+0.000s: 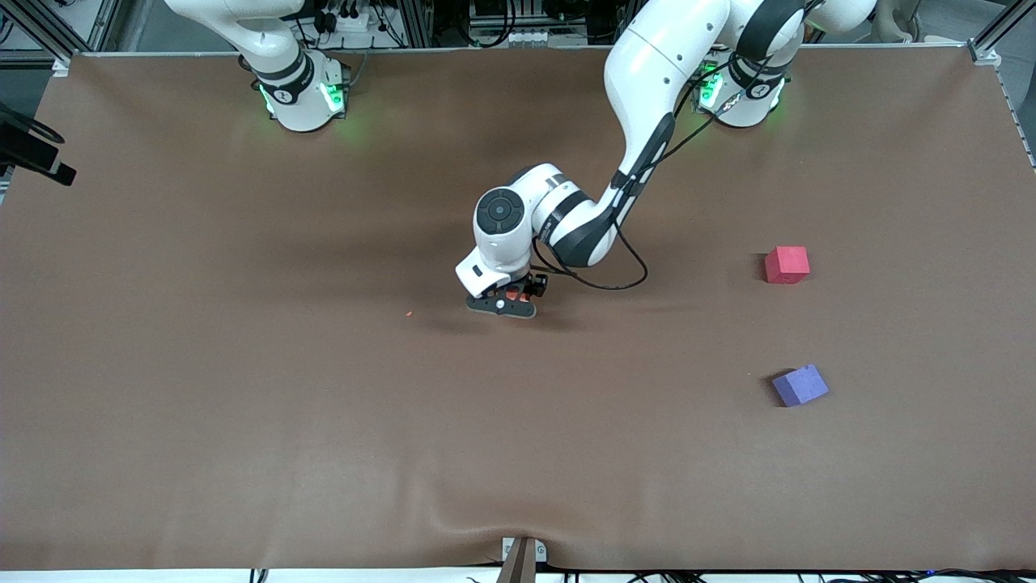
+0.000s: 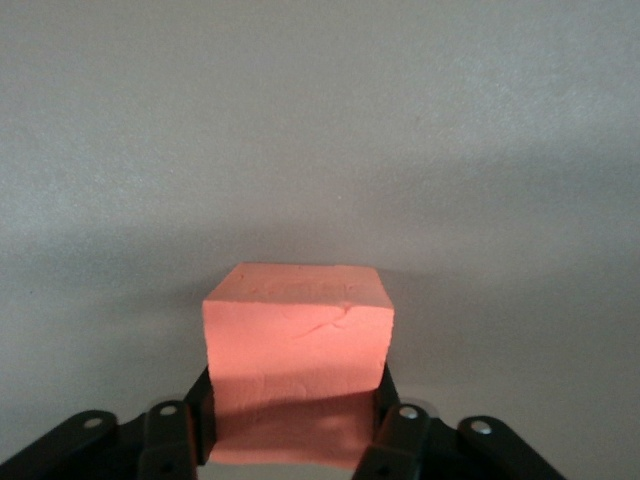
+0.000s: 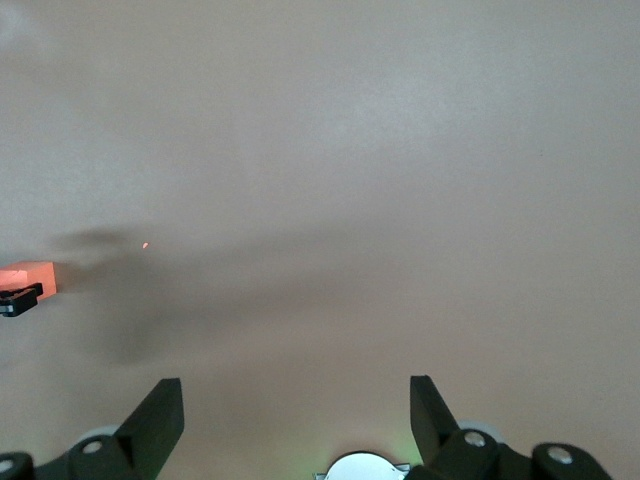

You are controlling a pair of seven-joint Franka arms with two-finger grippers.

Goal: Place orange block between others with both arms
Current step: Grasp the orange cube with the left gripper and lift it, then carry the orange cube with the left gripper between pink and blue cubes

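Observation:
The orange block (image 2: 298, 340) sits between the two black fingers of my left gripper (image 2: 293, 392), which are closing on both of its sides. In the front view the left gripper (image 1: 510, 303) is low over the middle of the brown table, and only a sliver of the orange block (image 1: 512, 296) shows under the hand. The red-pink cube (image 1: 787, 265) and the purple-blue cube (image 1: 800, 385) lie apart toward the left arm's end, the purple-blue one nearer the front camera. My right gripper (image 3: 295, 385) hangs open over bare cloth with nothing in it. The right wrist view also shows the orange block (image 3: 28, 275) at its edge.
A tiny orange crumb (image 1: 409, 313) lies on the brown cloth (image 1: 243, 389) beside the left gripper, toward the right arm's end. My right gripper (image 1: 32, 154) juts in at the right arm's end. A bracket (image 1: 522, 559) sits at the front edge, where the cloth wrinkles.

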